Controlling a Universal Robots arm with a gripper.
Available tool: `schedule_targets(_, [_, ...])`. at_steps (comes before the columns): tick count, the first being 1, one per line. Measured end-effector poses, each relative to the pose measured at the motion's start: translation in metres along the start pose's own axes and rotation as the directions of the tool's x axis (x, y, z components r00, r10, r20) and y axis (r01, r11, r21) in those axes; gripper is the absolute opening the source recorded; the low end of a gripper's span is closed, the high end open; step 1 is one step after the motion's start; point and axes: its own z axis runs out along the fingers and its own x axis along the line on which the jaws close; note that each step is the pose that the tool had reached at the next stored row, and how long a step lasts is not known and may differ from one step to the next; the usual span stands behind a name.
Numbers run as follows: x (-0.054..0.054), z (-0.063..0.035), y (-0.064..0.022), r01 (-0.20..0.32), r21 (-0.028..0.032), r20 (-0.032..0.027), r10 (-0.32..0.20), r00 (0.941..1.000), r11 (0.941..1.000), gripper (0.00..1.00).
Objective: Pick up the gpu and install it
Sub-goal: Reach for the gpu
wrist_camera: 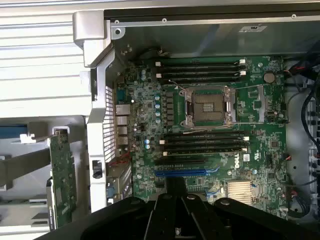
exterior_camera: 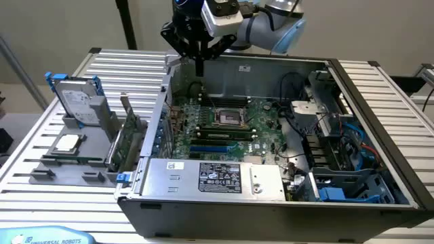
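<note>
Gripper [exterior_camera: 200, 70] hangs above the back edge of the open case [exterior_camera: 352, 101], over the motherboard [exterior_camera: 261, 119]. Fingers [exterior_camera: 199, 63] are closed together, tips down, nothing between them. In the wrist view the gripper [wrist_camera: 175, 192] sits over the board's [wrist_camera: 260, 165] lower edge, just past the blue slot [wrist_camera: 180, 172].

Gpu [exterior_camera: 133, 140] is outside the case, untouched and not installed. It stands on edge in the gray rack [exterior_camera: 68, 165] on the tabletop [exterior_camera: 122, 63], just beside the case's outer wall on the exterior view's left. Green board face shows, silver bracket end up. The wrist view has the gpu [wrist_camera: 62, 175] upright in the rack, with the perforated rear panel [wrist_camera: 107, 125] between it and the motherboard. Gripper and gpu are well apart.

Same rack: hard drive [exterior_camera: 76, 101] with blue rails stands upright farther toward the exterior view's left, and a small silver square part [exterior_camera: 68, 143] lies flat below it.

Inside the case: CPU socket [exterior_camera: 229, 117] mid-board, open and empty in the wrist view [wrist_camera: 210, 106], with black memory slots [wrist_camera: 200, 67] on both sides of it. Blue slot [exterior_camera: 213, 150] is empty. Power supply [exterior_camera: 210, 175] runs along the case's near edge, drive cage with blue cables [exterior_camera: 352, 142] on the exterior view's right.
</note>
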Motion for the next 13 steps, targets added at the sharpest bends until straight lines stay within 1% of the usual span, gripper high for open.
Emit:
schedule_targets(11, [0.0000, 0.0000, 0.0000, 0.000, 0.0000, 0.0001, 0.000, 1.0000, 1.0000, 0.11])
schedule_targets(13, [0.0019, -0.0002, -0.0007, 0.000, 0.0001, -0.0001, 0.000, 1.0000, 1.0000, 0.11])
